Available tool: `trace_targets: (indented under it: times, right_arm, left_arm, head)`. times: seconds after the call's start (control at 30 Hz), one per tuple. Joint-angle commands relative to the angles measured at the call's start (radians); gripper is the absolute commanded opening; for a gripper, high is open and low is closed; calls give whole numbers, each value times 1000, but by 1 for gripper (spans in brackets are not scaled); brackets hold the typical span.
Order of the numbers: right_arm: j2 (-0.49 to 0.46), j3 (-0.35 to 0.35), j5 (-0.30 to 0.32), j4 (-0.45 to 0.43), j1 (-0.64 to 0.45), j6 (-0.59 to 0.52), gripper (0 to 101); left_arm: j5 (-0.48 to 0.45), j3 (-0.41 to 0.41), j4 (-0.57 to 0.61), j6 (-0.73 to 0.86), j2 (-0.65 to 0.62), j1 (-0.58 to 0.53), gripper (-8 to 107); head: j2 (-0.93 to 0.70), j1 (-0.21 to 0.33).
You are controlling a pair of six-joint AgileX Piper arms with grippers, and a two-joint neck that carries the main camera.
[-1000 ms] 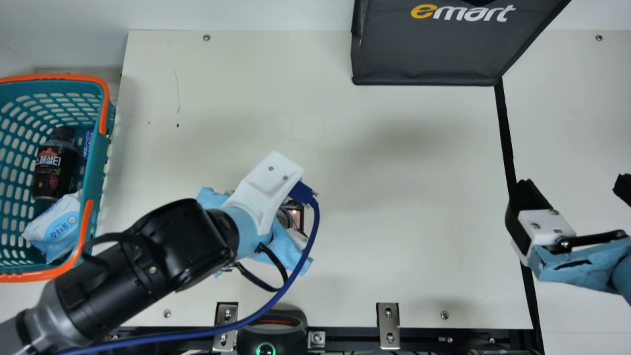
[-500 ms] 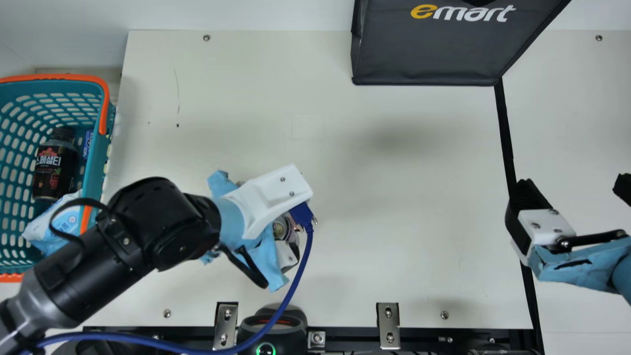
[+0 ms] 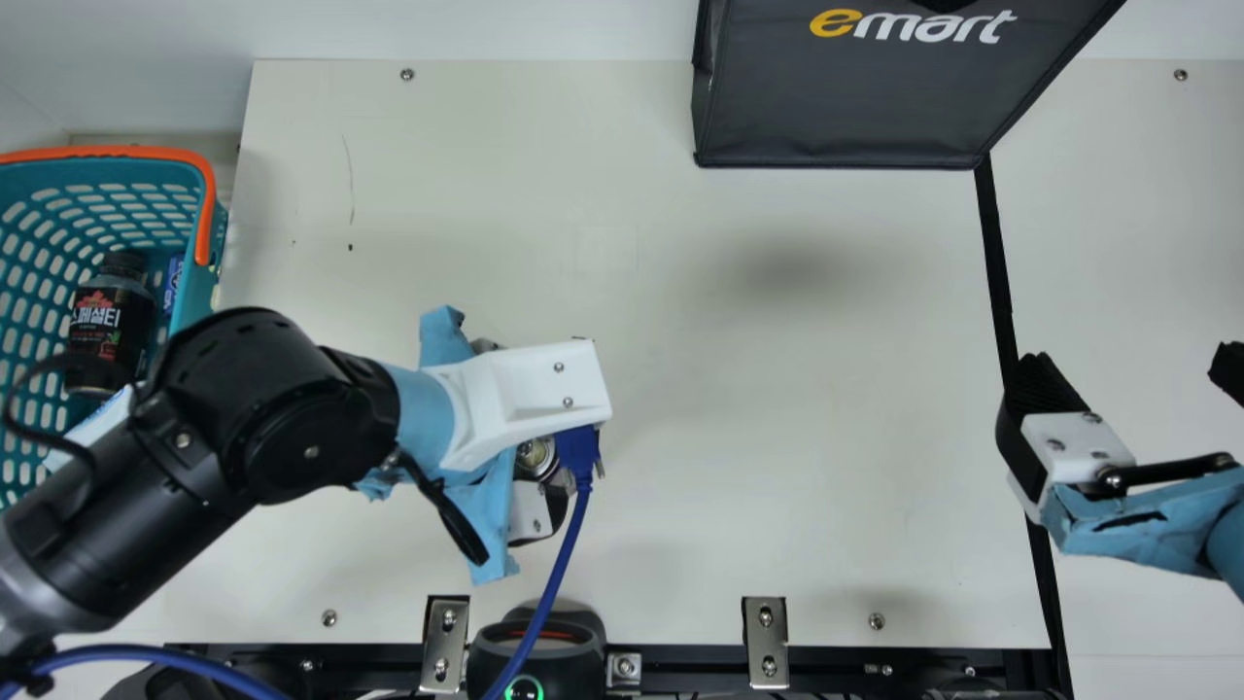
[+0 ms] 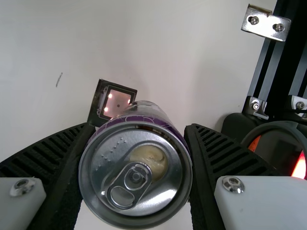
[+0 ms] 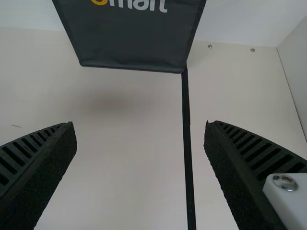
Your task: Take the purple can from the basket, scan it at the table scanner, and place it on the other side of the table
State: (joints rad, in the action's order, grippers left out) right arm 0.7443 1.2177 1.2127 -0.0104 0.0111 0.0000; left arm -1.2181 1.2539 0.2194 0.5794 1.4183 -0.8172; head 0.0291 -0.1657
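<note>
Left gripper (image 3: 530,513), over the table (image 3: 777,408): its two ribbed fingers pinch the purple can (image 4: 136,177) from opposite sides. The can's lid faces the wrist camera and hides most of its body; a purple band shows behind the rim. In the main view, the white wrist mount (image 3: 530,384) and blue plug (image 3: 578,449) cover much of can and fingers. Past the can lies a small lit panel (image 4: 115,101), partly overlapped; contact cannot be judged. The same arm crosses the teal basket (image 3: 117,153), partly hiding a white packet (image 3: 92,428). Between this gripper and the table's bracketed edge is a short bare stretch; a black device (image 3: 535,661) there is cut off by the frame. Wide open table separates it from the right gripper (image 3: 1132,374), spread and holding nothing, beside a black strip (image 3: 993,243).
</note>
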Motion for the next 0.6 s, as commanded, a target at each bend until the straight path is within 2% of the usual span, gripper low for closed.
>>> trace_targets:
  times: [0.0, 0.57]
  right_arm:
    - [0, 0, 0, 0, 0, 0, 95]
    - [0, 0, 0, 2, 0, 0, 95]
  left_arm:
    - [-2, 2, 3, 14, -3, 0, -8]
    - [-2, -8, -7, 83, -7, -15, -8]
  head:
    - [-2, 27]
    - [-2, 27]
